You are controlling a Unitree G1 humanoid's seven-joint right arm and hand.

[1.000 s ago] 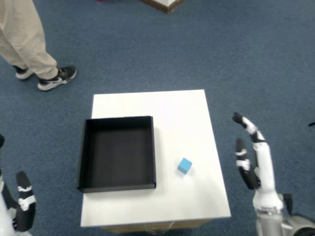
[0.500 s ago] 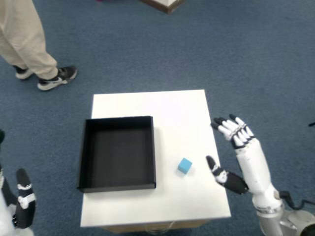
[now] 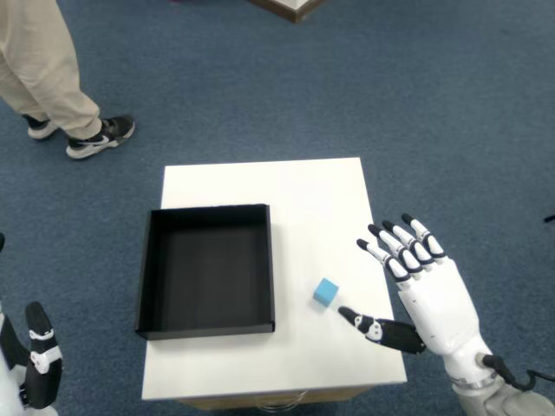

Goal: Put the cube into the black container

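Observation:
A small light-blue cube (image 3: 325, 292) lies on the white table (image 3: 303, 195), just right of the black container (image 3: 208, 269), an open square tray with nothing visible inside. My right hand (image 3: 421, 290) hovers over the table's right edge with its fingers spread wide and its palm facing down. Its thumb tip reaches toward the cube from the lower right and stops a little short of it. The hand holds nothing.
The left hand (image 3: 39, 364) hangs low at the bottom left, off the table. A person's legs and shoes (image 3: 74, 104) stand on the blue carpet at the top left. A wooden corner (image 3: 290, 7) shows at the top edge.
My right hand has swung in from beside the table to over its right edge, turned palm-down, and drawn close to the cube. The cube and container have not moved.

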